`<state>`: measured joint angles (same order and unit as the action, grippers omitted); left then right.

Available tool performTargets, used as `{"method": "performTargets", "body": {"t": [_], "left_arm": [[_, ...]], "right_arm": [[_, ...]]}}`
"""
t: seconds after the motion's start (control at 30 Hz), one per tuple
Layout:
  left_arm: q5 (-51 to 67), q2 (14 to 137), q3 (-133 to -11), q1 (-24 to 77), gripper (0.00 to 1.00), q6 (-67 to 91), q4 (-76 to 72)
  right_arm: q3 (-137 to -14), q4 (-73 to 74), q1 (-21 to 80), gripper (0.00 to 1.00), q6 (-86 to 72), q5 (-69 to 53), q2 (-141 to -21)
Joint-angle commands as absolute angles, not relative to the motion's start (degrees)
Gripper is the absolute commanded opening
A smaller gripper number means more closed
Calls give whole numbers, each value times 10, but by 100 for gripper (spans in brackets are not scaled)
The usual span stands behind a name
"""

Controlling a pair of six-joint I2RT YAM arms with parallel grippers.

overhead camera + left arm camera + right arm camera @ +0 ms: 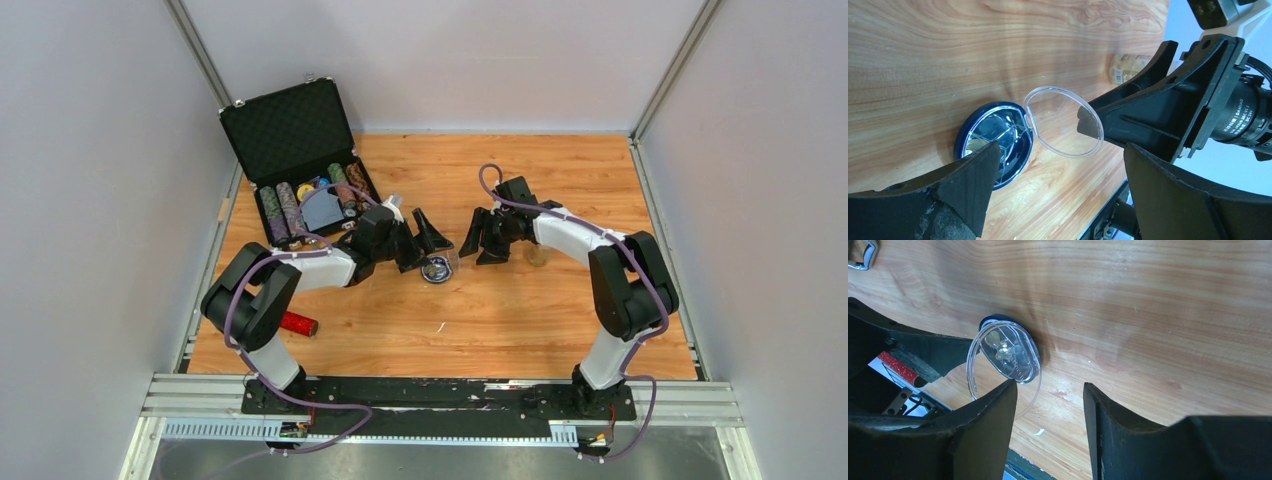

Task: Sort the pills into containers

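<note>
The container, a small round dish point(437, 270) with a dark blue rim and clear dividers, sits mid-table. Its clear hinged lid point(1063, 122) stands swung open on the side toward the right arm. A pale yellowish piece point(975, 145) lies in one compartment. My left gripper point(1060, 165) is wide open well above the table beside the dish point(993, 145), holding nothing. My right gripper point(1049, 387) is open over bare wood, and one of its fingertips point(1088, 122) is at the lid's edge. Through the lid point(1013, 357), the right wrist view shows the dish's inside.
A tan labelled bottle point(537, 256) lies on the table by the right arm. An open black case of poker chips point(300, 170) stands at the back left. A red cylinder point(298, 323) lies near the left arm's base. A small white fleck point(1039, 431) lies near the front edge.
</note>
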<state>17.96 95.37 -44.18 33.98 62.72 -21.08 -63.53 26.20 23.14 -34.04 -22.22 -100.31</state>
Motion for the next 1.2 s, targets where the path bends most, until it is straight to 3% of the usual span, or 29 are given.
{"method": "performTargets", "body": {"t": [0.0, 0.27, 0.6, 0.73, 0.87, 0.97, 1.17], "left_arm": [[180, 952, -450, 337, 100, 622, -212], [114, 912, -483, 337, 100, 572, -80], [108, 903, -446, 336, 99, 577, -116], [87, 881, -428, 335, 90, 571, -116], [78, 877, -418, 335, 73, 558, -100], [64, 879, -418, 334, 71, 549, -65], [54, 880, -411, 330, 55, 531, -61]], "right_arm": [[-637, 239, 235, 53, -355, -235, -1005], [-635, 248, 236, 61, -362, -227, -990], [-619, 248, 236, 56, -418, -215, -945], [-616, 248, 235, 51, -428, -195, -923], [-617, 245, 236, 50, -418, -196, -911], [-616, 235, 236, 49, -399, -211, -914], [-616, 210, 242, 43, -378, -238, -915]]}}
